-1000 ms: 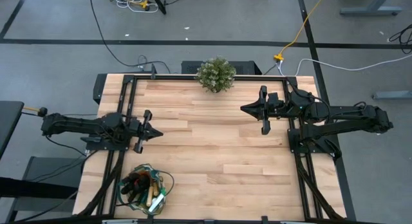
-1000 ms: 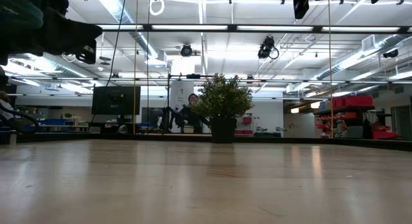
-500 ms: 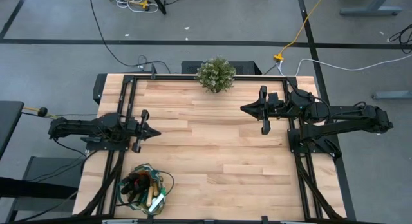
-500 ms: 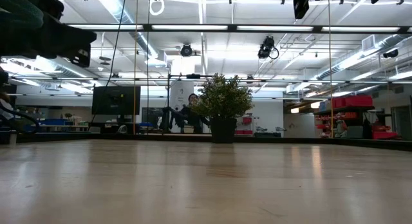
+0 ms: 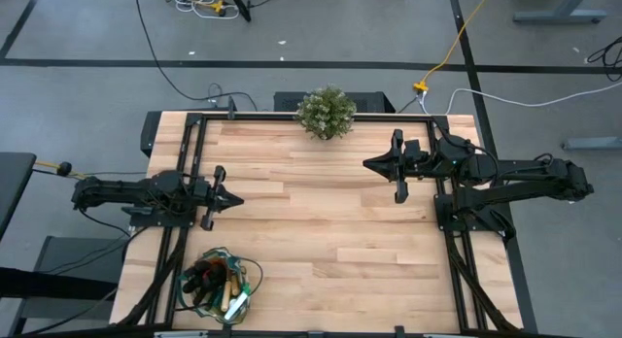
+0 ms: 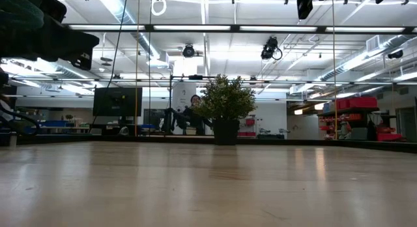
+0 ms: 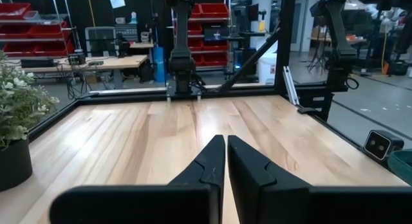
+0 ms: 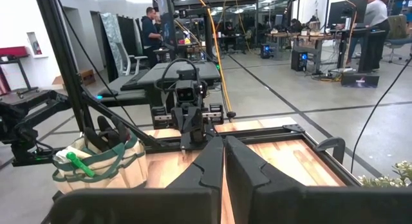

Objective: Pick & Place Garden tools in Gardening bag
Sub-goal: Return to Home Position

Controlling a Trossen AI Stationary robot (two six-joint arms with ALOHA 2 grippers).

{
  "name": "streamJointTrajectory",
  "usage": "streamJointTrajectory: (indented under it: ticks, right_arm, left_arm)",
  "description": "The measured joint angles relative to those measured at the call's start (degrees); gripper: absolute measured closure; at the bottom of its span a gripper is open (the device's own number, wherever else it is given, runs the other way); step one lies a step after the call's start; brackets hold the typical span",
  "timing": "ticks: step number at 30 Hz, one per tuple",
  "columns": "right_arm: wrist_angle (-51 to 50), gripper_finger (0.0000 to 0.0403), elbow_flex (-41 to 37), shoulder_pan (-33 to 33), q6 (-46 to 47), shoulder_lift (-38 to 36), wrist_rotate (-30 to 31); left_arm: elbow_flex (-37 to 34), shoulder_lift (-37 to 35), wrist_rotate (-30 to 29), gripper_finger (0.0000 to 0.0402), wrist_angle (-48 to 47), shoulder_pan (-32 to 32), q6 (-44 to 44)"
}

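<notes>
The gardening bag (image 5: 222, 283) stands on its base at the table's near left corner, tan with green trim, with several garden tools standing in it, dark handles and a pale handle among them. It also shows in the right wrist view (image 8: 96, 163), a green tool sticking out. My left gripper (image 5: 233, 198) is shut and empty, held above the table's left side, beyond the bag. My right gripper (image 5: 370, 164) is shut and empty above the table's far right part.
A bushy green potted plant (image 5: 326, 112) stands at the middle of the table's far edge, also in the low view (image 6: 225, 109). Bare wood lies between the two grippers. People show in the room beyond the table.
My left arm has shifted only very slightly, its gripper staying shut. The bag and my right arm have kept still.
</notes>
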Motion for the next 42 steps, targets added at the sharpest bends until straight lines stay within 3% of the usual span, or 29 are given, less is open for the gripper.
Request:
streamJointTrajectory:
  ticks: [28,33,42]
  right_arm:
    - [0.01,0.0382,-0.01,0.01,0.05,0.00,0.00]
    - [1.64,0.0382,0.03,0.02,6.26,-0.02,-1.06]
    - [0.85,0.0382,0.03,0.00,7.37,-0.02,-1.09]
  left_arm:
    - [-0.07,-0.03,0.17,0.0376,1.23,-0.01,0.06]
    - [-0.07,-0.03,0.15,0.0376,1.26,-0.03,0.06]
    - [-0.07,-0.03,0.13,0.0376,1.34,-0.01,0.06]
